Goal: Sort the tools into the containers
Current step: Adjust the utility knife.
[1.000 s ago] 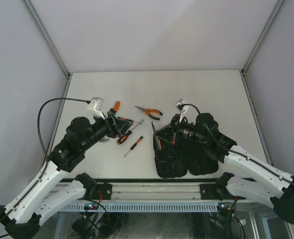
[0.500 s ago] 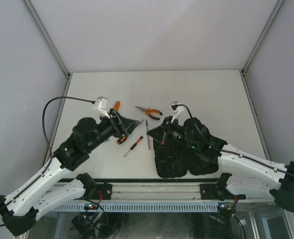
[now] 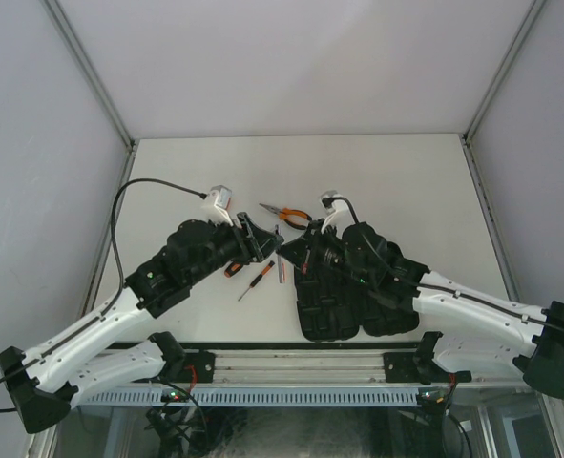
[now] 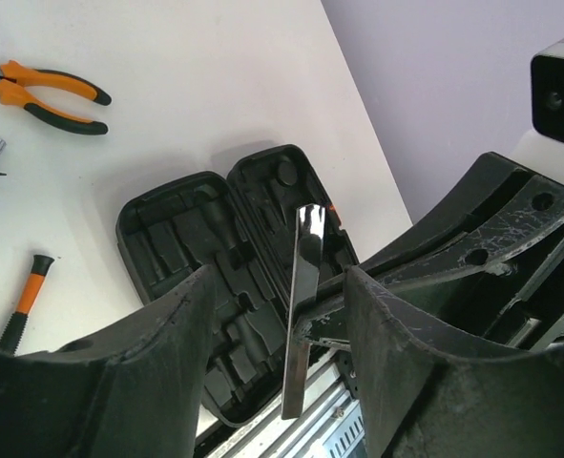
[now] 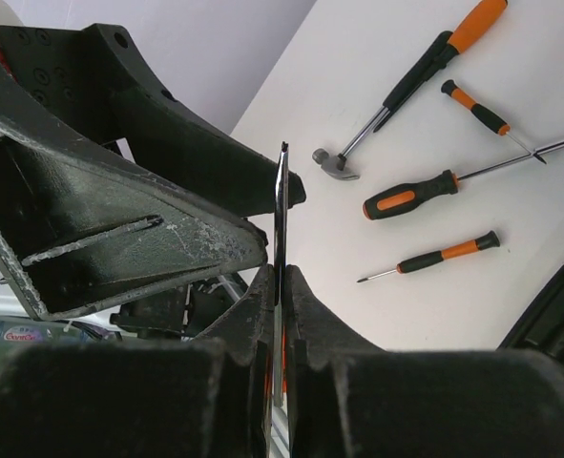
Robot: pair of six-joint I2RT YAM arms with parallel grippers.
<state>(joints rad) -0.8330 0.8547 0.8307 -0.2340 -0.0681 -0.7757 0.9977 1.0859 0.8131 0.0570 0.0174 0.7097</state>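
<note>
One thin metal tool (image 5: pixel 282 205) pinched in closed right gripper (image 5: pixel 280 279) at frame centre; left gripper (image 4: pixel 280 279) held half open around it, nothing gripped.

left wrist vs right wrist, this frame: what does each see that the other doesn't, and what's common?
Left wrist only: the open case with its moulded slots, the pliers, and the left gripper open, with a finger showing on each side of the metal strip.
Right wrist only: the hammer, the thick screwdriver and small screwdriver whole, and the right gripper shut on the strip.
Both: the metal strip, and the other arm's dark body. A dark edge at the right wrist's lower right may be the case.
</note>
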